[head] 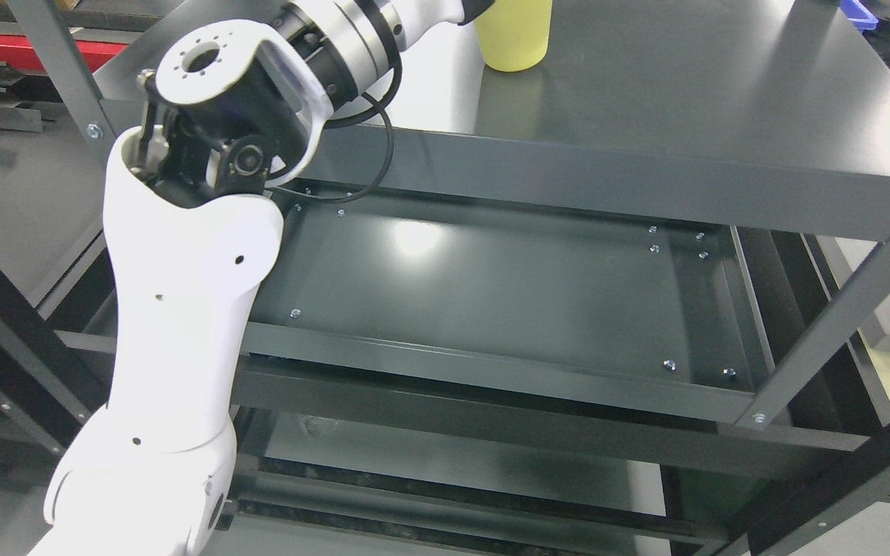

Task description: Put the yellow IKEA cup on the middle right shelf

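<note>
A yellow cup [514, 38] stands upright on the dark top shelf [684, 100] of a metal rack, its upper part cut off by the picture's top edge. My left arm [182, 309] rises from the lower left and reaches over the shelf's front rail. Its wrist ends right beside the cup's left side. Only a dark sliver of the left hand [472, 9] shows at the top edge, touching or almost touching the cup. The middle shelf [491, 293] lies below, dark and glossy. The right arm is out of view.
The rack's front posts [839, 316] slant down on the right. A lower shelf [453, 455] shows beneath the middle one. A blue object [862, 14] sits at the top shelf's far right corner. Red material [12, 48] lies behind on the left.
</note>
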Robot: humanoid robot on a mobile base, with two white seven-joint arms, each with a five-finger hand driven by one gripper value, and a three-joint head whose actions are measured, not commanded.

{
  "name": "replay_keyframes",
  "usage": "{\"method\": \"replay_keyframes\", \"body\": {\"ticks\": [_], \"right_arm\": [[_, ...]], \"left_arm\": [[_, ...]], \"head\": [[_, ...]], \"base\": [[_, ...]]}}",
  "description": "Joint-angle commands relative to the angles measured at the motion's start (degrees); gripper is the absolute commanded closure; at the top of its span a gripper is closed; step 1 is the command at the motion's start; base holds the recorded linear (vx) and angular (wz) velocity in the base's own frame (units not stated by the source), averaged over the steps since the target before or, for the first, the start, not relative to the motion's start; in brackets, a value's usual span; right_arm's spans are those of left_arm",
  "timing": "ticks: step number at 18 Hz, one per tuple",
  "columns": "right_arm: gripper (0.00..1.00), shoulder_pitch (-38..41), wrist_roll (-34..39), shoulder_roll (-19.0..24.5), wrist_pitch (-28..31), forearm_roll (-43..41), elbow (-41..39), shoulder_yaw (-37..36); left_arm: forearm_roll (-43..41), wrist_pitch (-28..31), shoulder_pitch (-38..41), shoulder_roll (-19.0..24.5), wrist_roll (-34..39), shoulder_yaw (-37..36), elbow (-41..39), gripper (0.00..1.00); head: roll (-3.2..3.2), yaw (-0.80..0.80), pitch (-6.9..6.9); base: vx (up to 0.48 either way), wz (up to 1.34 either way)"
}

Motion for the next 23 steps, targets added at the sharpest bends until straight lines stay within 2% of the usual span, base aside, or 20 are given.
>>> {"method": "replay_keyframes", "body": {"ticks": [1,6,8,12,17,19,21,23], "right_arm": [[0.01,0.8,0.0,-1.0,0.0,-1.4,0.0,1.0],[0.01,0.8,0.0,-1.0,0.0,-1.4,0.0,1.0],[0.01,0.8,0.0,-1.0,0.0,-1.4,0.0,1.0],[0.01,0.8,0.0,-1.0,0.0,-1.4,0.0,1.0],[0.01,0.8,0.0,-1.0,0.0,-1.4,0.0,1.0],[0.01,0.8,0.0,-1.0,0.0,-1.4,0.0,1.0],[0.01,0.8,0.0,-1.0,0.0,-1.4,0.0,1.0],[0.01,0.8,0.0,-1.0,0.0,-1.4,0.0,1.0]], "left_arm": [[0.0,0.1,1.3,1.0,-10.2,6.3,-4.4,0.03],[0.4,0.6,6.1,1.0,-26.7,5.0,-4.5,0.03],[1.6,0.7,8.2,2.4,-33.3,3.7,-4.4,0.03],[7.4,0.7,12.4,4.7,-40.4,-1.9,-4.5,0.03],[6.3,0.4,23.2,5.4,-40.8,-14.7,-3.7,0.02],[-0.5,-0.6,27.5,4.6,-40.2,-16.6,-0.3,0.02],[-8.5,-6.0,30.7,2.4,-39.0,-16.8,5.3,0.01],[-14.8,-16.4,33.2,1.0,-34.5,-15.9,11.7,0.01]], "head": [[0.0,0.0,0.0],[0.0,0.0,0.0],[0.0,0.0,0.0],[0.0,0.0,0.0],[0.0,0.0,0.0],[0.0,0.0,0.0],[0.0,0.0,0.0],[0.0,0.0,0.0]], "base": [[0.0,0.0],[0.0,0.0],[0.0,0.01],[0.0,0.0],[0.0,0.0],[0.0,0.0],[0.0,0.0],[0.0,0.0]]}}
